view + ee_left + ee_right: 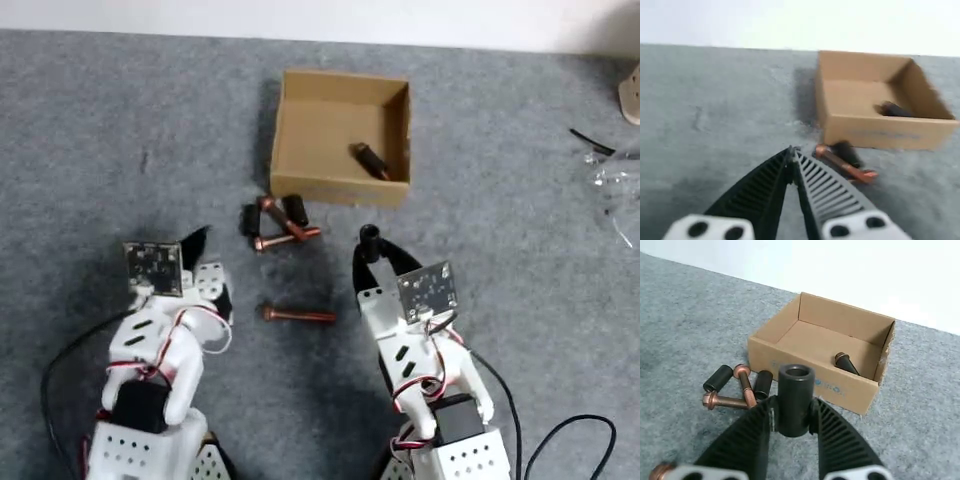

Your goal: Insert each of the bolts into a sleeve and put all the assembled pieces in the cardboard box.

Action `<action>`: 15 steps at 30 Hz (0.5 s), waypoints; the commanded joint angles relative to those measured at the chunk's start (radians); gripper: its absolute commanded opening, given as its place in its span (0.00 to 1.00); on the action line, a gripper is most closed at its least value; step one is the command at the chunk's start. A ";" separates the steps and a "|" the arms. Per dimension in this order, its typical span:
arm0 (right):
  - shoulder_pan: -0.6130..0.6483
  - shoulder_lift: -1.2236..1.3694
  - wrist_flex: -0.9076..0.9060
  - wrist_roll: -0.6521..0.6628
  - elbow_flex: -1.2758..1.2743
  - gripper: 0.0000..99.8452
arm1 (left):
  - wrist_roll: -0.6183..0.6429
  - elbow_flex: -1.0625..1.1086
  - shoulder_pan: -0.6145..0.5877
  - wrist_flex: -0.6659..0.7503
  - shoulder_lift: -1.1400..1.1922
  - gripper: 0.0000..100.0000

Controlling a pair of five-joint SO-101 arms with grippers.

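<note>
— What's the right gripper (791,407) got?

— A sleeve (796,390), clamped between its fingers and standing upright with the bore facing up. I'd guess that's so a bolt can go in from above.

— And the left gripper (792,154)?

— Pinched shut on nothing. A loose bolt (298,316) lies on the carpet (500,260) between the two arms, a little back from both tips. The left would have to open before it could take it.

— Where's the box (805,371)?

— Straight ahead of the held sleeve, with one assembled piece (846,363) lying on its floor.

— Anything in the way?

— A heap (275,225) just past the fingertips, close against the box's near wall. It's two crossed bolts and two sleeves beside them, and crossed like that they look awkward to pick singly. Some wire scraps (605,165) lie well off to the right gripper's outer side, no bother.
</note>
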State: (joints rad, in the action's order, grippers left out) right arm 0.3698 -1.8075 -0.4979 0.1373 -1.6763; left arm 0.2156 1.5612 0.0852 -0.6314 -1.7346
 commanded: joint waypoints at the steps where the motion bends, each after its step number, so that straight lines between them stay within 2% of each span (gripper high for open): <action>1: -0.012 -0.015 0.035 0.015 -0.127 0.01 | 0.066 -0.182 0.079 0.035 0.252 0.01; 4: -0.010 -0.015 0.035 0.015 -0.127 0.01 | 0.121 -0.340 0.087 0.087 0.516 0.01; 9: -0.010 -0.016 0.035 0.015 -0.127 0.01 | 0.261 -0.634 0.153 0.091 0.941 0.01; 15: -0.007 -0.016 0.035 0.017 -0.127 0.01 | 0.411 -0.835 0.217 0.091 1.288 0.01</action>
State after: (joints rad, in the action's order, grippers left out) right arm 0.3698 -1.8075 -0.4979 0.1404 -1.6763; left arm 0.5378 0.8738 0.2585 -0.5577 -0.6375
